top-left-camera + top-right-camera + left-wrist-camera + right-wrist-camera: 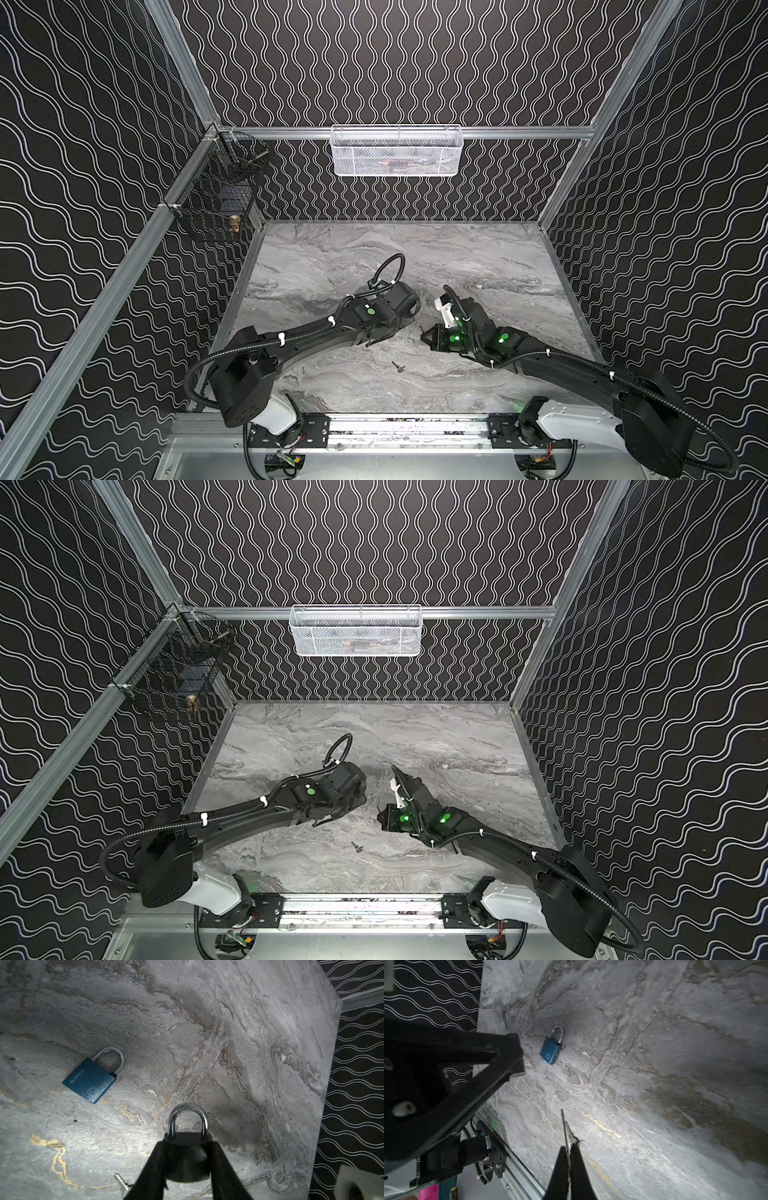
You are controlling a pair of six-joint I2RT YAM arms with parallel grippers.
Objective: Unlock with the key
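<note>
A: status on the jaws?

B: Left jaws pinch the black padlock [187, 1147] by its body, one flank against each side. The shackle sticks out past the tips and both its legs are seated in the body. Right jaws are pressed together on the key [564, 1124]. Its thin blade pokes out past the tips and touches nothing.

A: where is that on the surface?

B: Both wrists sit low over the middle of the marble surface [457, 257]. Left is at 9 o'clock of centre, right at 3 o'clock, near each other but apart. In both top views my arms hide the padlock and the key.

A: anything else down there?

B: 1 blue padlock [91, 1079] lies flat on the surface. Only the wrist views show it. 1 spare key [398, 366] lies flat at 6 o'clock of centre, clear of both arms.
</note>
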